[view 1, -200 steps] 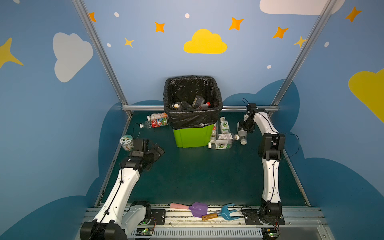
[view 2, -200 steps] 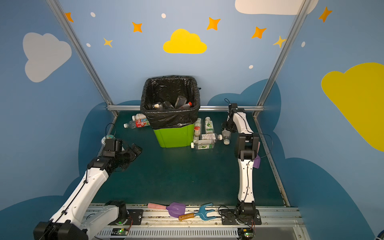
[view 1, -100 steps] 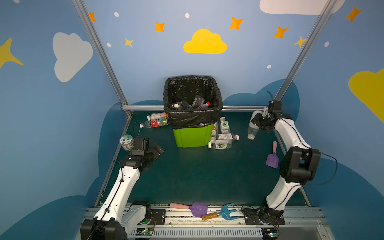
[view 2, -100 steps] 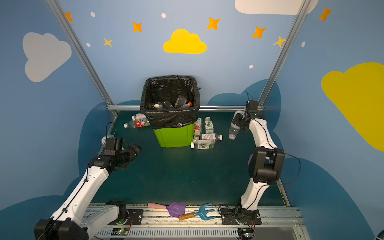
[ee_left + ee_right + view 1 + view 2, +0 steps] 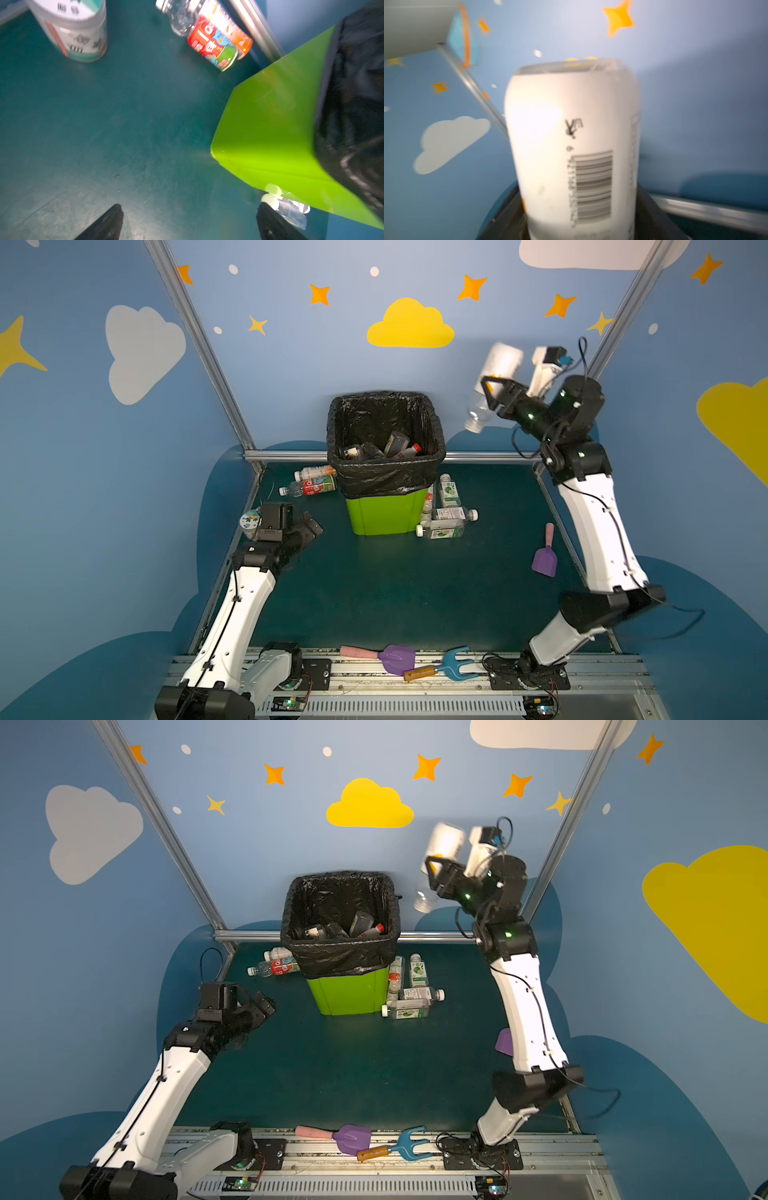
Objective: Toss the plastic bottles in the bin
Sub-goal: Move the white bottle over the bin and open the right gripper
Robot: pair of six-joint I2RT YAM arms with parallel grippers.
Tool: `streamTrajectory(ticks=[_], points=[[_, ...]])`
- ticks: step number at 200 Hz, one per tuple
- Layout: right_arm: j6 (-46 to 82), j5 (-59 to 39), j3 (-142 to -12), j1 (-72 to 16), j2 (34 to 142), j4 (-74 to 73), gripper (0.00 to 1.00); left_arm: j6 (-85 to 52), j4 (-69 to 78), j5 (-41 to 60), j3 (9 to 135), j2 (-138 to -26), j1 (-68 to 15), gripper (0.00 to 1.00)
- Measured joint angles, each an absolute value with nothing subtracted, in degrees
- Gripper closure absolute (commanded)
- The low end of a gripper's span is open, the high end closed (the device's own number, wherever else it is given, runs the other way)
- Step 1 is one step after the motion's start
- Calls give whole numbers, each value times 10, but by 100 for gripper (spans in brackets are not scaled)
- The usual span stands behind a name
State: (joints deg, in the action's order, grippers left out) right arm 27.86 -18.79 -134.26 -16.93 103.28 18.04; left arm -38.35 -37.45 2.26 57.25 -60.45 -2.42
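My right gripper (image 5: pixel 492 393) is raised high at the back right, above and to the right of the bin (image 5: pixel 386 514). A white-labelled plastic bottle (image 5: pixel 500 362) stands between its jaws, neck down; in the right wrist view the bottle (image 5: pixel 571 135) fills the gap and both dark jaws press against its sides, though blurred. Several bottles (image 5: pixel 395 445) lie inside the black-lined bin. Two bottles (image 5: pixel 313 485) lie left of the bin and several (image 5: pixel 446 514) right of it. My left gripper (image 5: pixel 309 526) is open and empty, low over the floor left of the bin (image 5: pixel 270 124).
A squat green-white jar (image 5: pixel 249 520) stands by the left wall behind my left gripper. A purple shovel (image 5: pixel 545 556) lies on the floor near the right wall. Another shovel (image 5: pixel 395 657) and a blue fork (image 5: pixel 455 664) rest on the front rail.
My right arm has swung from floor level at the back right up into the air, carrying the bottle with it. The left arm has stayed almost where it was.
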Motion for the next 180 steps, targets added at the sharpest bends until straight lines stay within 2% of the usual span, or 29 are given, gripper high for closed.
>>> streamTrajectory(ticks=[11,22,39,58,76,95,143,180], points=[[279,-216,-1487,-196,1120,210,12,-381,-378,26,590,-613,-20,0],[285,-238,-1596,-209,1192,245,11,-377,-383,31,605,-622,-15,0],[300,-263,-1635,-205,1233,290,11,-373,-395,41,624,-629,-7,0],[313,-278,-1524,-177,1196,297,11,-369,-408,49,631,-625,2,0],[326,-280,-1324,-141,1095,262,12,-369,-418,57,627,-615,15,0],[329,-279,-1197,-100,1001,250,13,-371,-425,70,610,-603,37,0],[294,-284,-1069,-32,820,244,15,-390,-422,131,585,-645,83,1],[272,-298,-1004,-16,785,250,15,-429,-382,187,630,-758,121,1]])
